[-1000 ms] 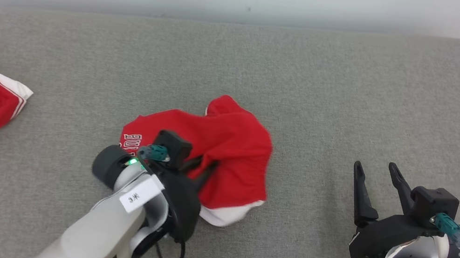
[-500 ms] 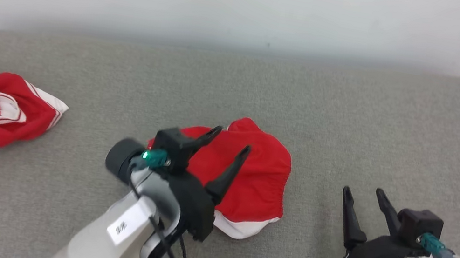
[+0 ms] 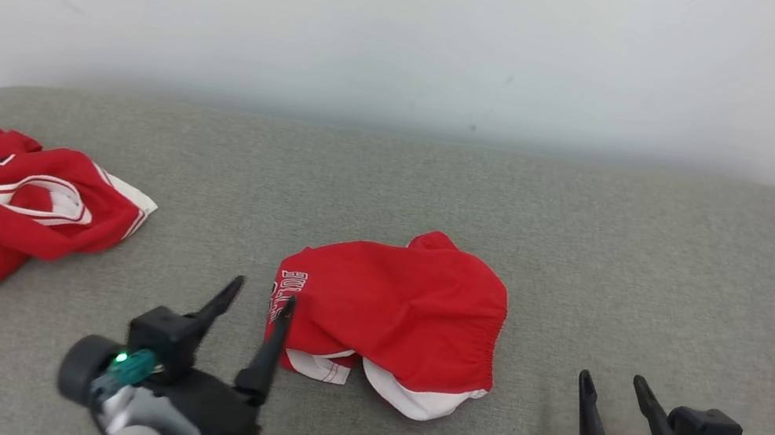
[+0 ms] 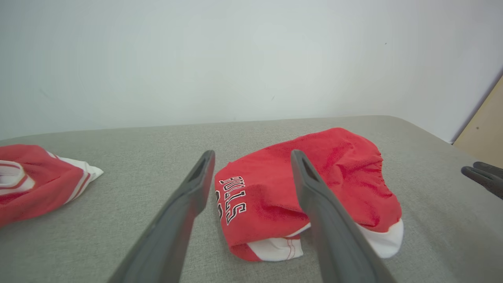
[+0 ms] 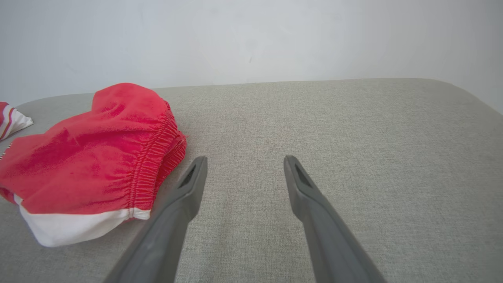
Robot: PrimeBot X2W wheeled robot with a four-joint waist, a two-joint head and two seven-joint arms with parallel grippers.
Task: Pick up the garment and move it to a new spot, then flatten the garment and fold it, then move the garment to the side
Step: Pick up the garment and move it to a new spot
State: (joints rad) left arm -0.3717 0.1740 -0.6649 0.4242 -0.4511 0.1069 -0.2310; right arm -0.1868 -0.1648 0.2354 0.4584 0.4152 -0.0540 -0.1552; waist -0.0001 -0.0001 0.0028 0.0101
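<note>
The garment [image 3: 396, 307] is a pair of red shorts with white trim and black-and-white lettering, lying crumpled in the middle of the grey padded surface [image 3: 590, 245]. My left gripper [image 3: 265, 290] stands open just near-left of it, with nothing between its fingers and its tips close to the lettered edge. In the left wrist view the garment [image 4: 267, 196] lies just beyond the open left gripper [image 4: 252, 153]. My right gripper [image 3: 610, 376] is open and empty, well to the garment's right. In the right wrist view the elastic waistband of the garment [image 5: 86, 157] lies left of the right gripper [image 5: 245, 158].
A second red garment with white stripes [image 3: 5, 214] lies bunched at the far left of the surface, also seen in the left wrist view [image 4: 31, 177]. A pale wall [image 3: 420, 32] runs behind. The surface's rounded corners show at left and right.
My left gripper has opened, let go of the garment and drawn back toward me. The garment now rests loose on the surface. The head camera has tilted up, shifting the whole picture.
</note>
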